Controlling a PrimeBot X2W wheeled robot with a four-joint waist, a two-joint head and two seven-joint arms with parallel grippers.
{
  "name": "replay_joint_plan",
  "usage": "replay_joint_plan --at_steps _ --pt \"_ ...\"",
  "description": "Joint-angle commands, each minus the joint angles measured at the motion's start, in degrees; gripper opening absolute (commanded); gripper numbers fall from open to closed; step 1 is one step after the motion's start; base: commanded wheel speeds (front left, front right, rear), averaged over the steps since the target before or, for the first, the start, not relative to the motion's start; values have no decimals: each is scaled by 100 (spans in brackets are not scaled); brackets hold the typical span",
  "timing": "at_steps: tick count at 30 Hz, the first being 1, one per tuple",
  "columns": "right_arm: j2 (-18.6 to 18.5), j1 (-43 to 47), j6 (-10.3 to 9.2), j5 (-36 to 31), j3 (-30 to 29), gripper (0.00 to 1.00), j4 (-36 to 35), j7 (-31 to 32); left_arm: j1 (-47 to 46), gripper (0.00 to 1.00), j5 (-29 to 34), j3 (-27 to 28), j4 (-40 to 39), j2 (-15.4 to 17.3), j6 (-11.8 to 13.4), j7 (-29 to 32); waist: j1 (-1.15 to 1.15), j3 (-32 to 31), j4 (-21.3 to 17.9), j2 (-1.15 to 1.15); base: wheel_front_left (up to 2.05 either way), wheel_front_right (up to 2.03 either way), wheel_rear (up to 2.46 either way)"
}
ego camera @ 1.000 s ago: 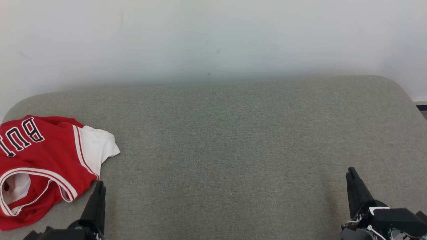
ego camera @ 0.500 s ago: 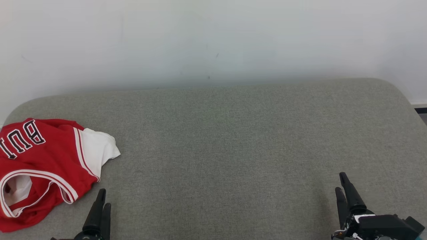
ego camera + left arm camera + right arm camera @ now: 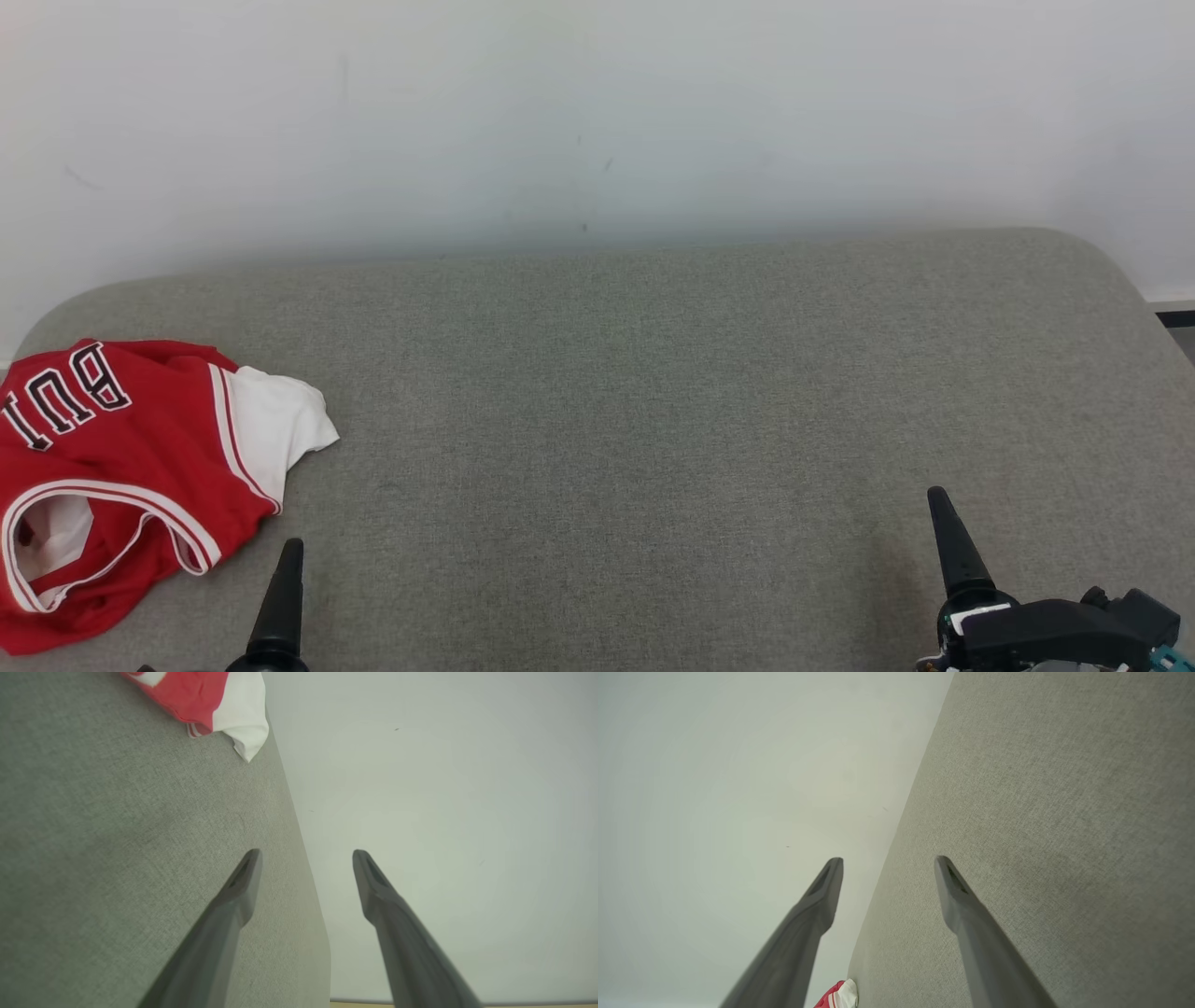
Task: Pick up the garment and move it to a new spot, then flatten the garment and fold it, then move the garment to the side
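Soft, bright, even light; shadows barely show. The wall (image 3: 597, 112) looks hazy and washed-out; the grey fabric (image 3: 653, 392) below it is sharp. Wrist views bow the wall's base.

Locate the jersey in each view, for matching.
Head: jersey at far left, on the cushion.
Left wrist: jersey at the top edge, left of centre.
Right wrist: jersey corner at the bottom edge, left of centre.
Shared landmark: the cushion's edge against the wall.

Grey couch (image 3: 653, 420), perhaps; white wall (image 3: 597, 112)
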Motion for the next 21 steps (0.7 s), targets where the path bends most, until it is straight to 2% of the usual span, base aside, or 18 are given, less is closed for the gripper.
replay_joint_plan --at_steps 1,14,21 --pt "-16 -95 11 -240 34 100 -69 -49 -35 100 201 -16 -121 37 12 -52 0 -8 -1 0 0 0 0" --pt "-16 1 12 -1770 149 100 -171 -167 73 100 1347 -172 -183 46 116 -324 0 -79 -6 0 0 0 0" --pt "-18 66 13 -2333 235 100 -241 -197 139 100 1944 -246 -237 49 153 -438 0 -117 0 0 0 0 0"
